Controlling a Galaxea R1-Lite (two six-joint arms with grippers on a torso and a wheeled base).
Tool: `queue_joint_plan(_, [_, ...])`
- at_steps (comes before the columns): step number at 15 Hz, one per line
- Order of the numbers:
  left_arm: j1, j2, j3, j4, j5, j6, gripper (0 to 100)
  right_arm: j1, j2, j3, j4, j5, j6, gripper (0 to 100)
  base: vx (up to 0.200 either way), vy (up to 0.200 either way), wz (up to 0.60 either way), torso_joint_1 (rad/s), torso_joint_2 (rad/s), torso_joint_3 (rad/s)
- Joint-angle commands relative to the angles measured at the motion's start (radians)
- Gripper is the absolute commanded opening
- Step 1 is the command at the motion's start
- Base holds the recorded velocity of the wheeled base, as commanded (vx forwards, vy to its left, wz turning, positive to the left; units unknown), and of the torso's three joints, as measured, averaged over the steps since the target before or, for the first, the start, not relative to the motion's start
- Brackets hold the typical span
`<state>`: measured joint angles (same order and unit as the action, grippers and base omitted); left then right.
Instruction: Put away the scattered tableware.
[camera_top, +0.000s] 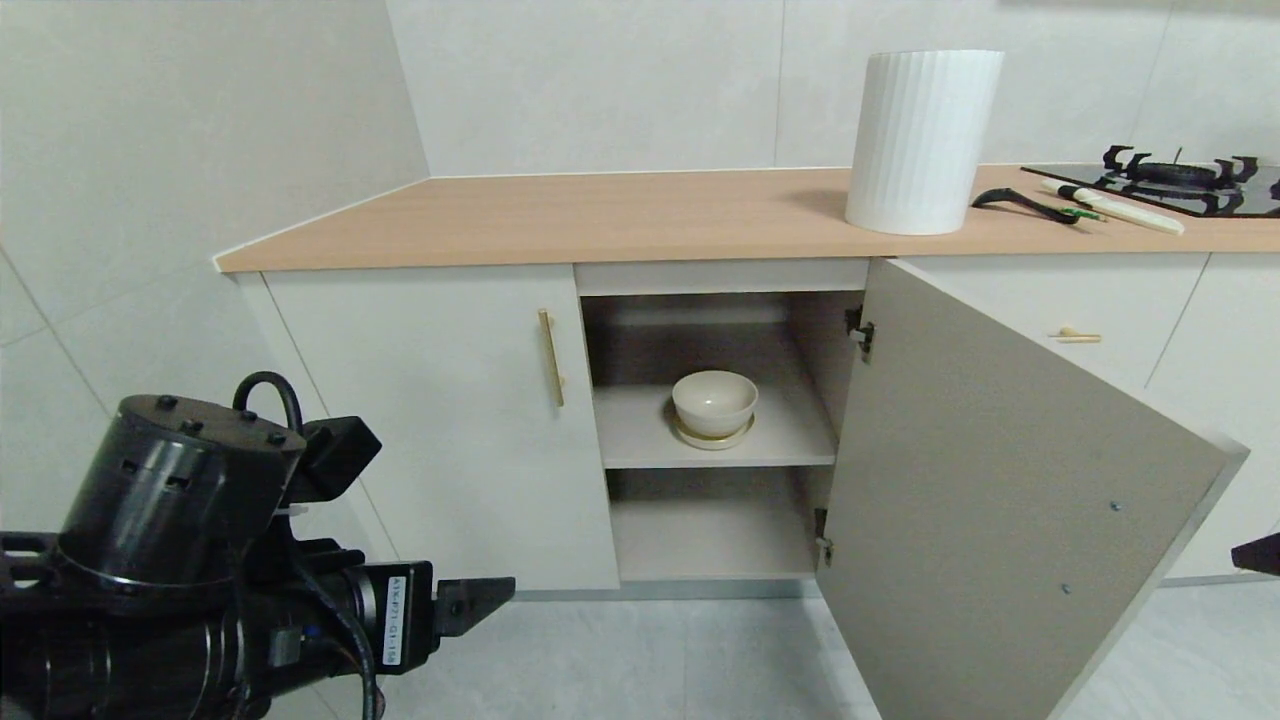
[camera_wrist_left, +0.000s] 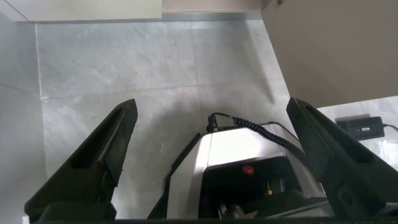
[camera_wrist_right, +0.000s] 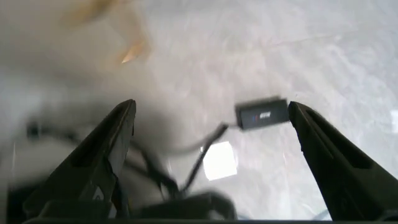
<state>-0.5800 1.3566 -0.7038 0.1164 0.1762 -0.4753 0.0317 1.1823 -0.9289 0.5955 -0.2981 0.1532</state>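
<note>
Cream-coloured, the bowl (camera_top: 714, 401) sits on a small gold-rimmed saucer (camera_top: 711, 436) on the upper shelf (camera_top: 640, 440) of the open cabinet, toward the front of the shelf and about midway across it. The cabinet door (camera_top: 1000, 500) is swung wide out to the right, while the neighbouring door on the left is shut, its brass handle (camera_top: 551, 357) upright just beside the opening.

Up on the wooden surface (camera_top: 600, 215), right of the opening, stands a tall white ribbed container (camera_top: 923, 140). Just to its right lie a black-handled utensil (camera_top: 1025, 205) and a long cream one (camera_top: 1120, 210), near the edge of the black hob (camera_top: 1180, 180).

Low on the near left, the left gripper (camera_wrist_left: 211, 109) hangs over the pale tiled floor (camera_wrist_left: 124, 68), well apart from the cabinet; its jaws are spread wide with nothing between them. The right gripper (camera_wrist_right: 211, 106) also hangs above the floor, jaws equally wide apart and holding nothing. A small black box (camera_wrist_right: 262, 114) with a cable lies on the tiles below it.
</note>
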Motion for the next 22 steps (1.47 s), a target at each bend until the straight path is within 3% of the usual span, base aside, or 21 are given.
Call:
queue_joint_plan(1, [0.000,0.003,0.000,0.000,0.000,0.000,100,-0.067,0.022,0.002,-0.036,0.008,-0.003,100,0.000,0.000,0.00,0.000,0.00,0.000])
queue_joint_plan(4, [0.000,0.003,0.000,0.000,0.000,0.000,100,-0.121,0.076,0.010,-0.112,0.042,0.002,100,0.000,0.000,0.00,0.000,0.00,0.000])
queue_joint_plan(11, [0.000,0.003,0.000,0.000,-0.001,0.000,100,-0.116,0.194,0.104,-0.280,0.047,0.003,100,0.000,0.000,0.00,0.000,0.00,0.000])
queue_joint_plan(17, [0.000,0.003,0.000,0.000,-0.001,0.000,100,0.022,0.207,0.206,-0.431,0.054,0.014,100,0.000,0.000,0.00,0.000,0.00,0.000])
queue_joint_plan(22, [0.000,0.001,0.000,0.000,-0.001,0.000,100,0.151,0.207,0.217,-0.448,0.054,0.117,100,0.000,0.000,0.00,0.000,0.00,0.000])
